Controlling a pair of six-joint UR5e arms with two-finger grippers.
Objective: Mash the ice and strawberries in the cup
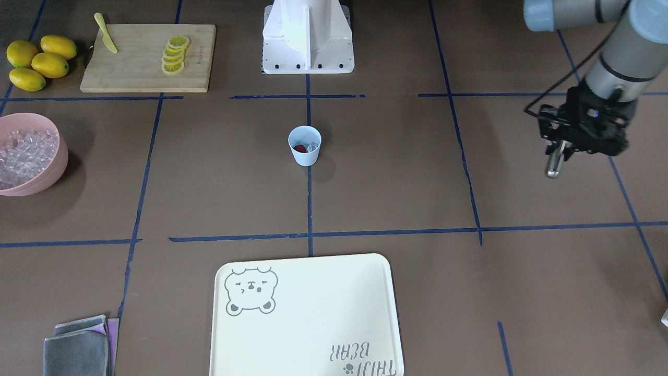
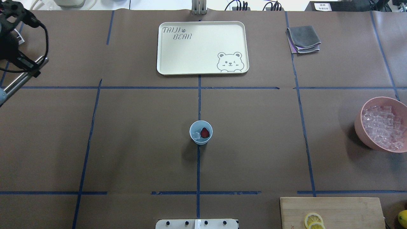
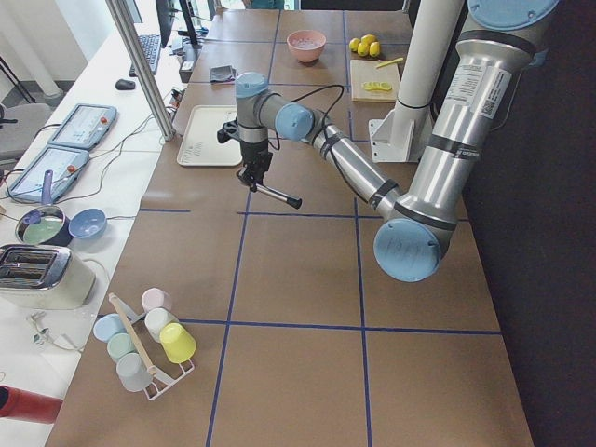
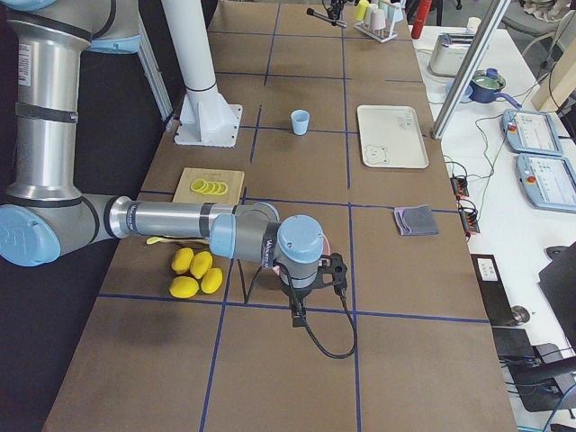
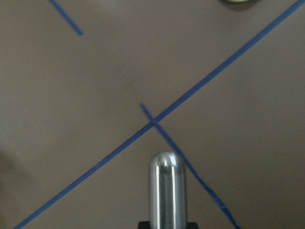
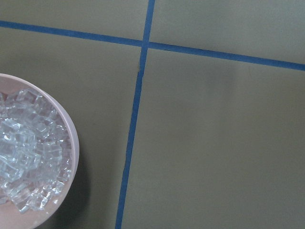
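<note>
The light-blue cup (image 1: 305,147) (image 2: 201,132) stands upright at the table's centre on a blue tape line. Inside it lie one red strawberry (image 2: 205,132) (image 1: 300,149) and a few clear cubes of ice (image 2: 196,136) (image 1: 312,145). My left gripper (image 1: 561,151) (image 2: 30,68) hangs far off to my left of the cup, shut on a shiny metal rod (image 1: 553,166) (image 5: 167,191) with a rounded tip. That tip hovers over bare table. My right gripper (image 4: 300,310) shows only in the exterior right view, near the lemons; I cannot tell whether it is open or shut.
A pink bowl (image 1: 62,151) (image 2: 361,117) full of ice cubes sits on my right. Nearer to me are a wooden cutting board (image 1: 135,68) with lemon slices (image 1: 175,55), a yellow knife (image 1: 106,40) and whole lemons (image 1: 39,61). A cream tray (image 2: 190,54) and folded cloths (image 2: 303,39) lie on the far side.
</note>
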